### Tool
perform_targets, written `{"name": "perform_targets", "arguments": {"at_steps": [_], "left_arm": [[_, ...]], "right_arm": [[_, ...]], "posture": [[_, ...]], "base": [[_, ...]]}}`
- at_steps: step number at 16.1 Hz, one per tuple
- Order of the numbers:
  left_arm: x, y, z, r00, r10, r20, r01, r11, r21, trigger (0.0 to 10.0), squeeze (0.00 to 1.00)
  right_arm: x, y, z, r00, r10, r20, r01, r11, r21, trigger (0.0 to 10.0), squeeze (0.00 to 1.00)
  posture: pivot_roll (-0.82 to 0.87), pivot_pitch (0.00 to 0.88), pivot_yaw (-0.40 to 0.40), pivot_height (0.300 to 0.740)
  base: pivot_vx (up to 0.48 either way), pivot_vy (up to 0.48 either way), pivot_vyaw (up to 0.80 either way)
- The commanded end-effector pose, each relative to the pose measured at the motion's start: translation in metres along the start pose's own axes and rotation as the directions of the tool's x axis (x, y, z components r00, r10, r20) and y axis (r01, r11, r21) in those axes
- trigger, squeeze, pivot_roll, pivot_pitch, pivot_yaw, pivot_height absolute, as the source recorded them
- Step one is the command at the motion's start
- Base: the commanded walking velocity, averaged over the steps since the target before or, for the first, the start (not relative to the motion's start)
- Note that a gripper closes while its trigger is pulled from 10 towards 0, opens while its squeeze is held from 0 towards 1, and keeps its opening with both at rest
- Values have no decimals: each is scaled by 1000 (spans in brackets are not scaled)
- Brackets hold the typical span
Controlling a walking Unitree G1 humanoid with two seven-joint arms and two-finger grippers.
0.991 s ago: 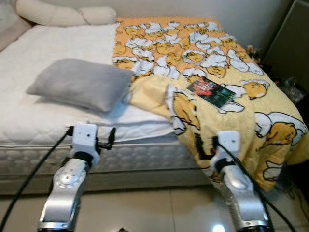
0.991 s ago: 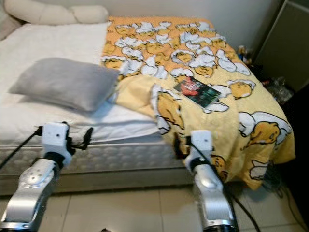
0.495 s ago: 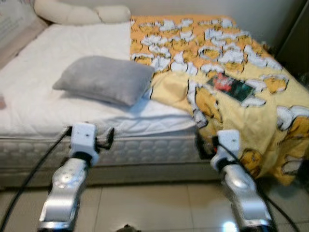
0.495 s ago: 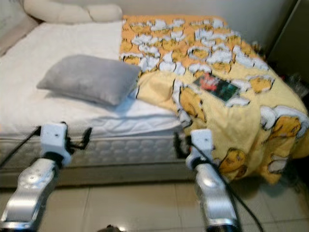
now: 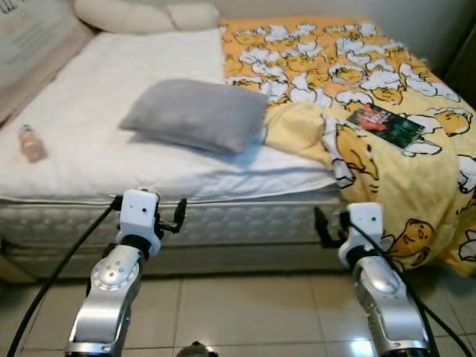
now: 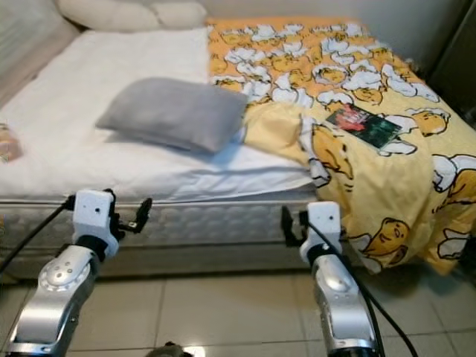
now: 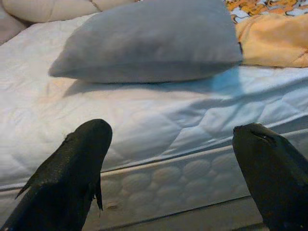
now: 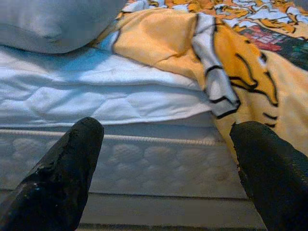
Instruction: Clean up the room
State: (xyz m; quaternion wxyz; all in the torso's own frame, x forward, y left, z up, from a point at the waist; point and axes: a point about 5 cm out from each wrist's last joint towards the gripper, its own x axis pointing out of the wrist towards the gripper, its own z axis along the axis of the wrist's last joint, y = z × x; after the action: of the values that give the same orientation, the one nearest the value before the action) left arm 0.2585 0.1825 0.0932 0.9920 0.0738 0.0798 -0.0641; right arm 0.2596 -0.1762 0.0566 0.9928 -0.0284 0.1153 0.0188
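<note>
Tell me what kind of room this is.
Most likely a bedroom: a bed with a white mattress, a grey pillow, and a yellow cartoon-print blanket spread across one side.

Bare white mattress (image 5: 89, 149) between small bottle (image 5: 31, 143) and grey pillow (image 5: 195, 115); bunched yellow blanket (image 5: 387, 149) rightward.

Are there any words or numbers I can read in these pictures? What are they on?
Nothing here can be read for sure.
Dark book on the yellow blanket: red and green cover, any print too small and blurred.
Small bottle on the white mattress: label too blurred.
Cushion at the top left corner: faint dark marks, too cut off to read.
</note>
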Motion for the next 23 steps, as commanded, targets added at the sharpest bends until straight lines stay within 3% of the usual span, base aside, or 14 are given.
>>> {"name": "perform_targets", "arguments": {"at_steps": [1, 10, 23], "left_arm": [[0, 5, 3, 1000, 13, 6, -13, 1000, 10, 10000, 0], [0, 2, 1, 1000, -4, 6, 4, 1000, 12, 10000, 0], [-2, 5, 1, 1000, -3, 14, 3, 1000, 18, 10000, 0]], "right_arm": [[1, 6, 4, 1000, 21, 14, -21, 1000, 0, 10000, 0], [-1, 1, 3, 1000, 28, 12, -28, 1000, -10, 10000, 0], [-8, 12, -3, 999, 54, 4, -54, 999, -3, 10000, 0]], "posture": [[69, 0, 28, 740], [57, 0, 32, 740], [55, 0, 48, 740]], "base": [[0, 322, 0], [0, 323, 0], [0, 294, 0]]}}
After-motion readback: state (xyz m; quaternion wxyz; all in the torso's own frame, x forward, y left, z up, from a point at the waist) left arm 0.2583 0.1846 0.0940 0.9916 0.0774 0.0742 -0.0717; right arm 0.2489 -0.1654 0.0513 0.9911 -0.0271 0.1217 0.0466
